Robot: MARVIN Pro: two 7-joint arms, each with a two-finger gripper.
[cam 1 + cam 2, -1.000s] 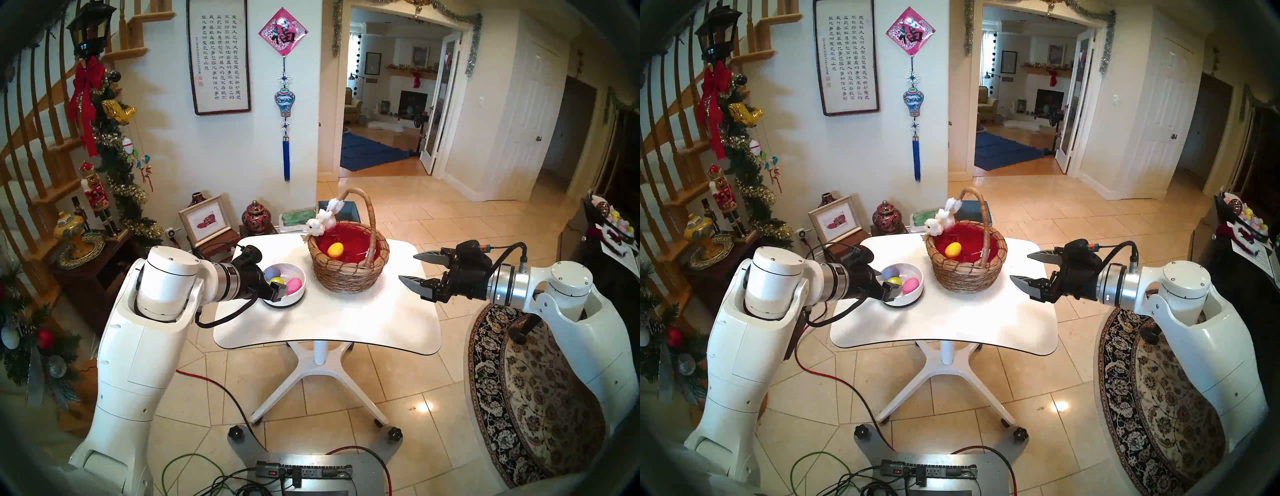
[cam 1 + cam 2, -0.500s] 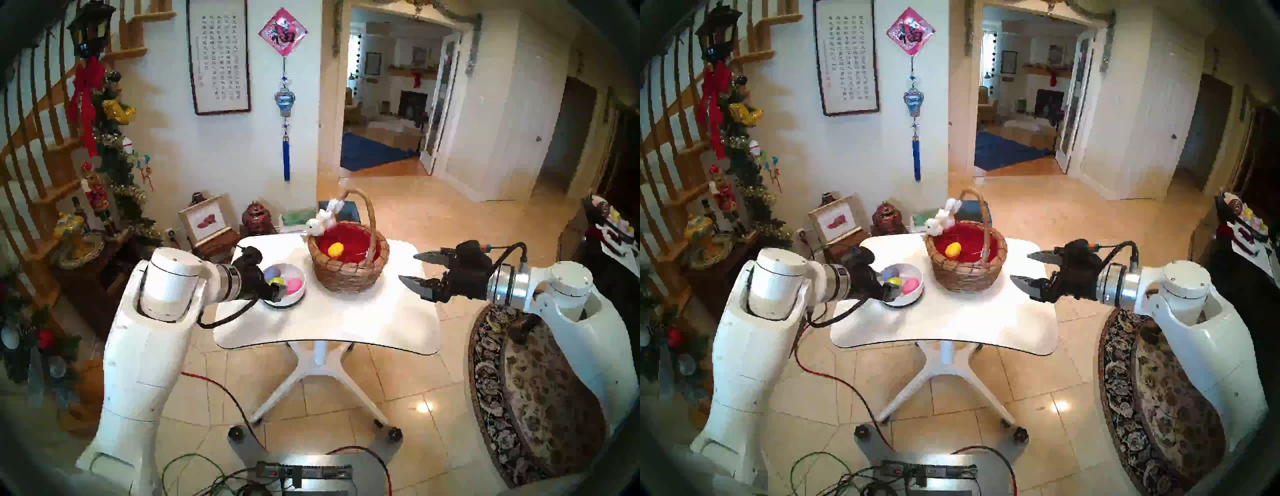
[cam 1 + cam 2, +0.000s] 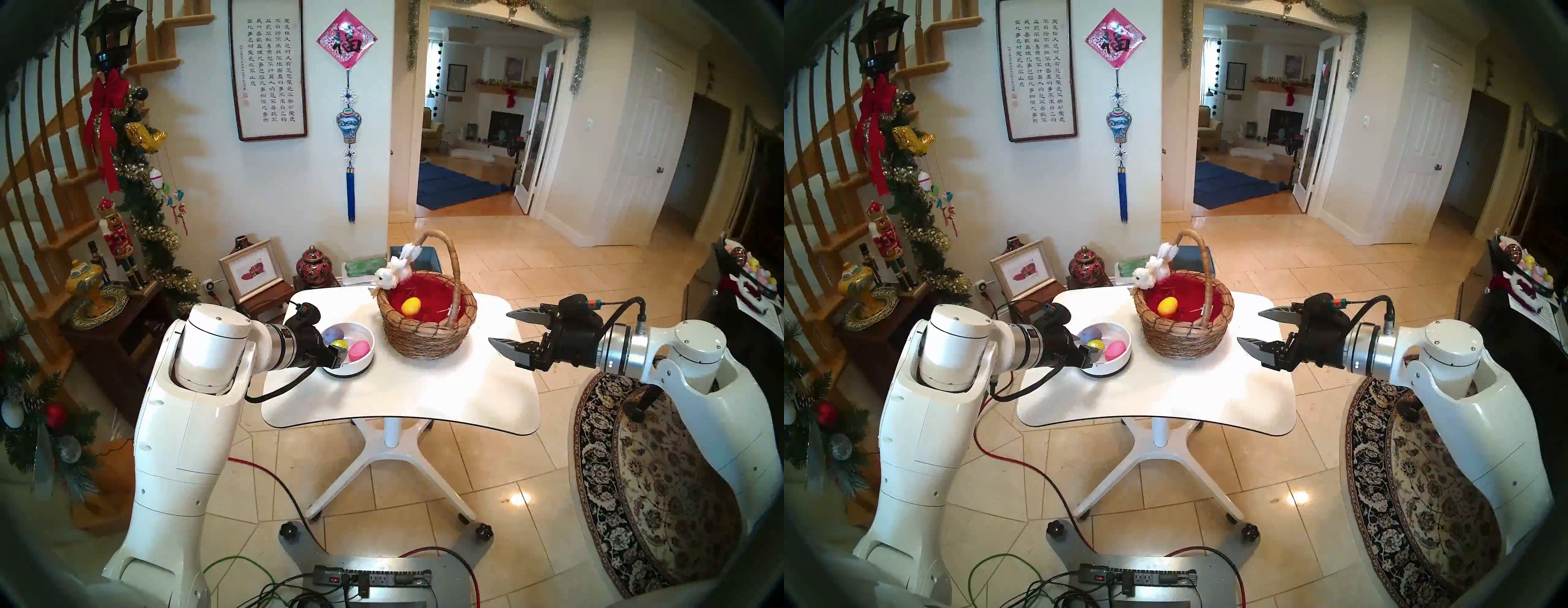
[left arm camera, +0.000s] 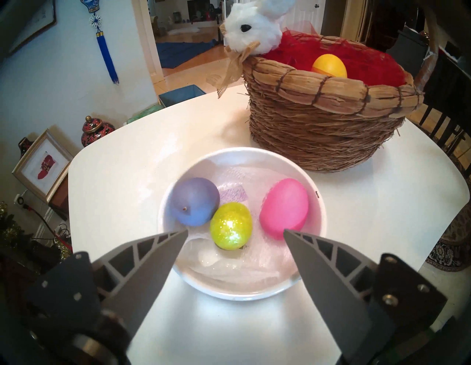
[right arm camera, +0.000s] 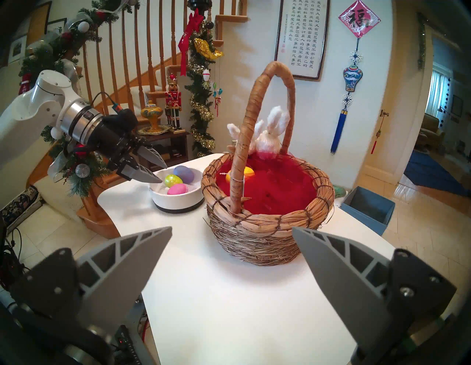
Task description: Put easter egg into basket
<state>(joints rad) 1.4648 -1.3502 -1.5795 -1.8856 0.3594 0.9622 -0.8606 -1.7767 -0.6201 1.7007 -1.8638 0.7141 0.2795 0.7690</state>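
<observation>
The tan wicker basket [image 3: 428, 339] with red lining and a white plush bunny [image 3: 394, 271] on its rim stands at the back of the white table [image 3: 403, 395]. A yellow-orange egg [image 3: 410, 306] lies inside it. Left of the basket, a white bowl [image 4: 242, 293] holds a purple egg [image 4: 195, 201], a glittery yellow-green egg [image 4: 230, 225] and a pink egg [image 4: 284, 207]. My left gripper [image 4: 235, 230] is open just above the bowl's near rim, its fingertips either side of the yellow-green egg and not touching it. My right gripper [image 3: 498, 327] hangs open and empty to the right of the basket.
The basket's tall arched handle [image 5: 254, 127] rises over its middle. Behind the table stand a blue box [image 5: 367, 209], a framed picture [image 3: 252, 271] and a red jar [image 3: 314, 265]. A patterned rug [image 3: 645, 488] lies on the floor at right.
My left arm's elbow has shifted slightly to the right, while its gripper stays over the bowl. The right arm, the basket and the eggs have not moved.
</observation>
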